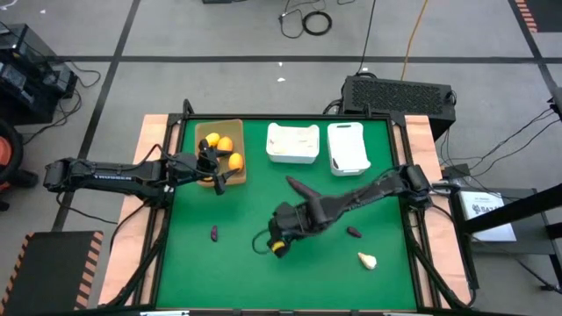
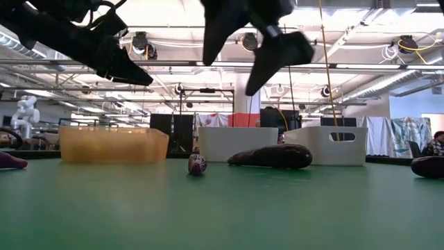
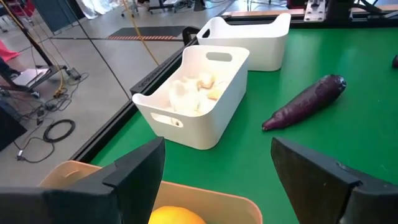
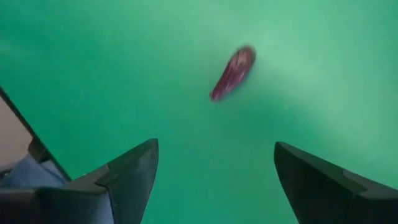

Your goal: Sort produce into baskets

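Green felt table (image 1: 228, 272) fills my view. Tan-brown tray (image 1: 235, 127) at 11 o'clock holds round orange-yellow fruits (image 1: 225, 146); left gripper (image 1: 213, 167) over it, fingers apart, empty. Right gripper (image 1: 279, 230) at centre, fingers apart, empty; small dark purple eggplant piece (image 1: 214, 233) at its 9 o'clock.

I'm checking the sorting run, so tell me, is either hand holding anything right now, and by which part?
Nothing is held. The left hand is open above the tan tray, and the right hand is open over a small dark purple eggplant.
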Robot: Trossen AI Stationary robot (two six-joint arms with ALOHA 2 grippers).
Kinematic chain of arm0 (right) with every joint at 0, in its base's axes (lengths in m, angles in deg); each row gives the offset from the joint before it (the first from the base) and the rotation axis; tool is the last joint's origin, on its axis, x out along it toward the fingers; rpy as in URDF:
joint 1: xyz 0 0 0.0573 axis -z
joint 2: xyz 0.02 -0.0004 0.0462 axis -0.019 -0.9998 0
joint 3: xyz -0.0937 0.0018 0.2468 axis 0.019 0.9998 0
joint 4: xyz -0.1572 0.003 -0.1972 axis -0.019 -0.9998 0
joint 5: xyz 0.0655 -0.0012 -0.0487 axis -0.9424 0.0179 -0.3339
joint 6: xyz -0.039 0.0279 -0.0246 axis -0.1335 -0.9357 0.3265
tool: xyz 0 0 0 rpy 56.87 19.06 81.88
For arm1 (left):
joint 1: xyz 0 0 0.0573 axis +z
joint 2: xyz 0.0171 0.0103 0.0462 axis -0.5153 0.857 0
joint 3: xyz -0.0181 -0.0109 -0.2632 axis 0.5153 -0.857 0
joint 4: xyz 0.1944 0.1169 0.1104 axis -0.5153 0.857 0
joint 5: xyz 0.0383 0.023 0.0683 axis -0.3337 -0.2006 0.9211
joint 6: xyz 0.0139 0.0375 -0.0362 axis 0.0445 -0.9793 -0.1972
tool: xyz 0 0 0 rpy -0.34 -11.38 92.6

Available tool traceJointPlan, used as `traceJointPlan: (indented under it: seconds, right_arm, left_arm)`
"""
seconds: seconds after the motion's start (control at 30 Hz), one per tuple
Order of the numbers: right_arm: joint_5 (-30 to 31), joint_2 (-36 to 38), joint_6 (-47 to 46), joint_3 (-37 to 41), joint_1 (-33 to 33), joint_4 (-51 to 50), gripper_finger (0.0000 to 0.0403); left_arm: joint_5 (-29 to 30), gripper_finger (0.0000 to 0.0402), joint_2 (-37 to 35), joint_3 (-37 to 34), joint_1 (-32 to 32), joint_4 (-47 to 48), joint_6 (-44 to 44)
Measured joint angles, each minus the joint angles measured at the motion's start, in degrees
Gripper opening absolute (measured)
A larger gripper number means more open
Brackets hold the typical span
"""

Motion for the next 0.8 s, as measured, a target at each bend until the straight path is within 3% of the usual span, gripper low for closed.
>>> traceJointPlan:
  seconds: [0.47,0.8]
  right_arm:
    - [-0.3,0.0,-10.1,0.0,-7.8,-2.7,0.0309]
    - [-8.2,0.0,-25.8,0.0,-13.7,-17.1,0.0309]
  left_arm:
    - [0.0,0.0301,0.0,0.0,0.0,0.0,0.0]
    - [-1.7,0.0301,0.0,0.0,0.0,0.0,0.0]
